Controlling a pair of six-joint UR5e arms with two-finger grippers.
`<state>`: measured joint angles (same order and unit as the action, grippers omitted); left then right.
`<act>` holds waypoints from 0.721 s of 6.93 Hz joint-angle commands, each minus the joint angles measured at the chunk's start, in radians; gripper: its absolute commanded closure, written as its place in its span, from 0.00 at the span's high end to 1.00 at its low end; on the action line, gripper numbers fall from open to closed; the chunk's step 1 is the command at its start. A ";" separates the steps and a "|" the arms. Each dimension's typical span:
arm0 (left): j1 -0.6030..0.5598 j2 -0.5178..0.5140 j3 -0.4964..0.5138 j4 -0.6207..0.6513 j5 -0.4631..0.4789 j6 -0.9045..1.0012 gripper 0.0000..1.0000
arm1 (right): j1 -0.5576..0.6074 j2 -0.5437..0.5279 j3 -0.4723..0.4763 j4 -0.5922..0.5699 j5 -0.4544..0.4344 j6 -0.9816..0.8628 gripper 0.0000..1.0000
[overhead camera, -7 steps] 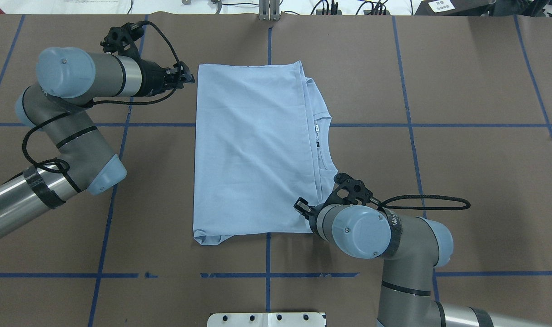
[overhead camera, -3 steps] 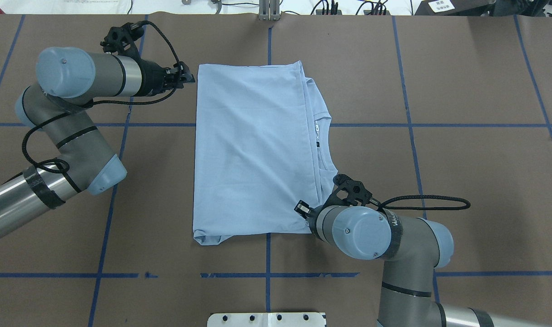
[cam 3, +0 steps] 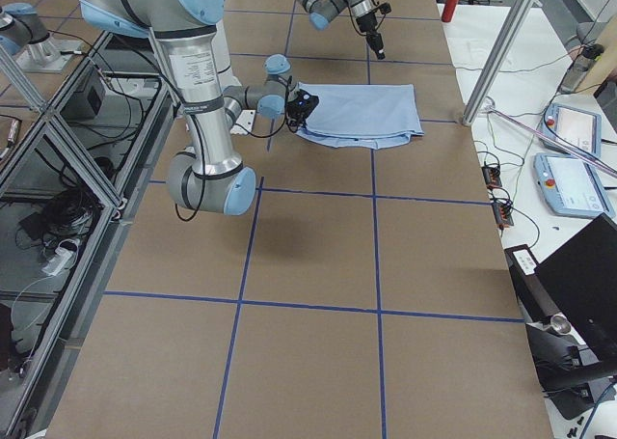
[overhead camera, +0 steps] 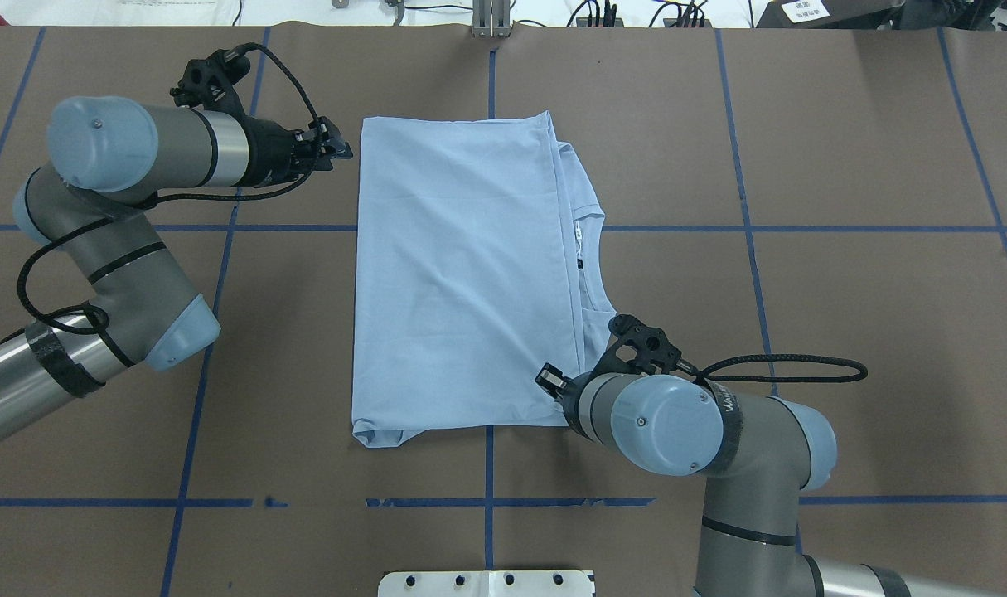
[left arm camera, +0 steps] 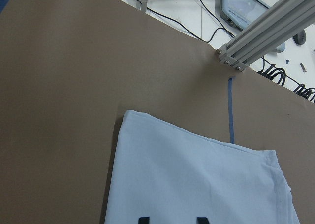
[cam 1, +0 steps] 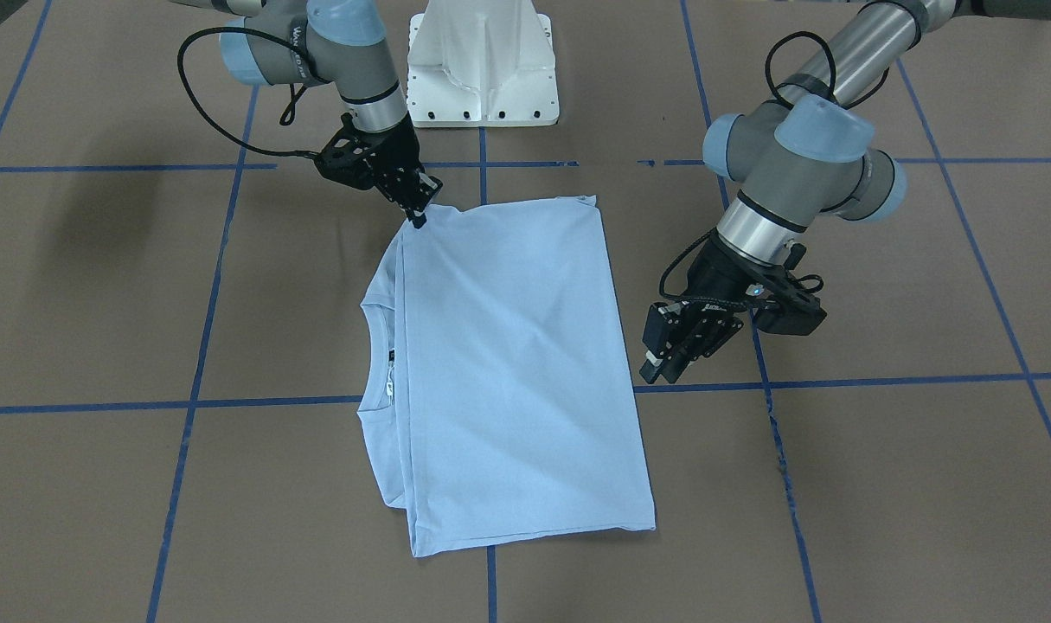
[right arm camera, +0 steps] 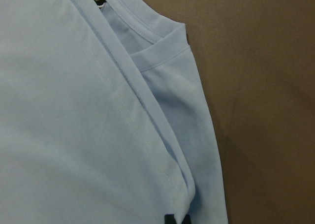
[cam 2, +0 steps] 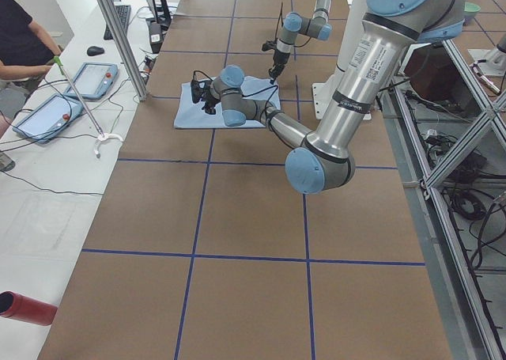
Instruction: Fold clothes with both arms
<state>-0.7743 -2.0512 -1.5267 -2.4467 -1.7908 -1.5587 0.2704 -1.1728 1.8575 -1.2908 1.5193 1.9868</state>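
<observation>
Shirt lies folded once, flat on the surface — right gripper looks clenched on its shoulder corner, left gripper released, hem edge just ahead of it. Further folds likely remain.

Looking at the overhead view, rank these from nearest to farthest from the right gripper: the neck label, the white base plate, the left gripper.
1. Neck label, on the collar just beyond the right gripper.
2. White base plate, at the table's near edge.
3. Left gripper, off the far left corner of the shirt.
</observation>
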 commanded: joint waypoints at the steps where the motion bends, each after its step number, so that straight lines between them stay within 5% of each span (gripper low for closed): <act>1: 0.024 0.026 -0.035 0.000 0.002 -0.058 0.44 | -0.011 -0.007 0.005 -0.001 -0.008 0.007 0.00; 2: 0.024 0.039 -0.044 0.000 0.004 -0.058 0.44 | -0.008 -0.007 0.005 -0.001 -0.010 0.009 0.00; 4: 0.026 0.040 -0.044 0.000 0.004 -0.060 0.44 | 0.007 -0.002 -0.011 -0.005 -0.030 0.015 0.45; 5: 0.026 0.040 -0.044 0.000 0.005 -0.060 0.44 | 0.007 -0.002 -0.017 -0.024 -0.031 0.015 0.54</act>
<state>-0.7490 -2.0119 -1.5701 -2.4467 -1.7867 -1.6179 0.2740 -1.1759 1.8471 -1.2996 1.4935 2.0008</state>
